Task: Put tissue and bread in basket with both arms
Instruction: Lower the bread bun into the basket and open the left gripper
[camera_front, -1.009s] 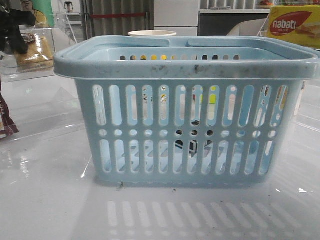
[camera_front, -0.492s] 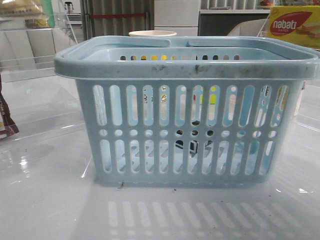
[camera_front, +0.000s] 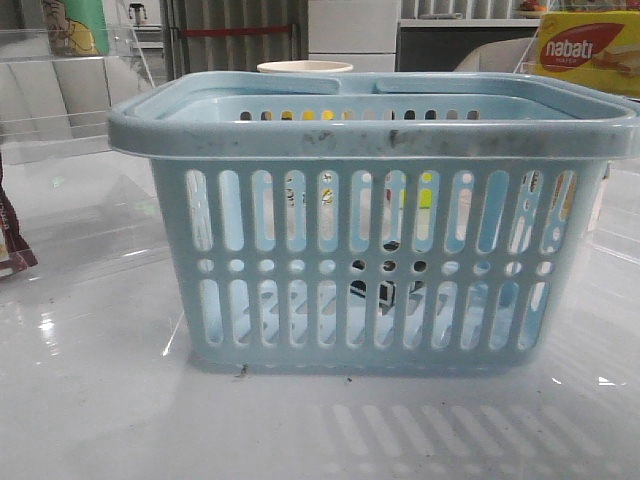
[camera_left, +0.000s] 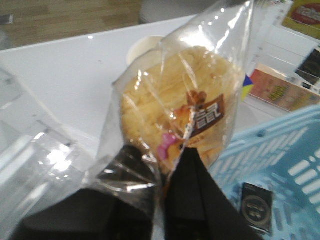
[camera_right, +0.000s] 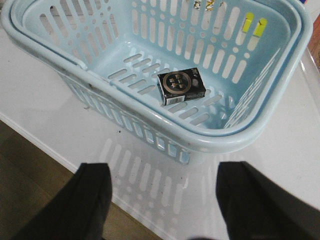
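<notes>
The light blue basket (camera_front: 370, 135) stands in the middle of the table. My left gripper (camera_left: 162, 150) is shut on the lower end of the bread (camera_left: 165, 100), a clear pack of tan-yellow bread with a brown-and-white label. It holds the pack in the air beside the basket's rim (camera_left: 285, 150). The tissue (camera_right: 181, 86), a small black pack, lies flat on the basket floor and also shows in the left wrist view (camera_left: 256, 206). My right gripper (camera_right: 162, 172) is open and empty, above the table just outside the basket's wall (camera_right: 210, 142). Neither gripper shows in the front view.
A yellow-and-red nabati box (camera_front: 588, 52) stands at the back right. A white cup (camera_front: 305, 68) is behind the basket. A dark brown packet (camera_front: 10, 240) and a clear plastic container (camera_front: 60, 90) are at the left. The table's edge (camera_right: 50, 150) runs near my right gripper.
My left gripper with the bread was at the top left of the front view. It rose and has left that view. The basket has not moved.
</notes>
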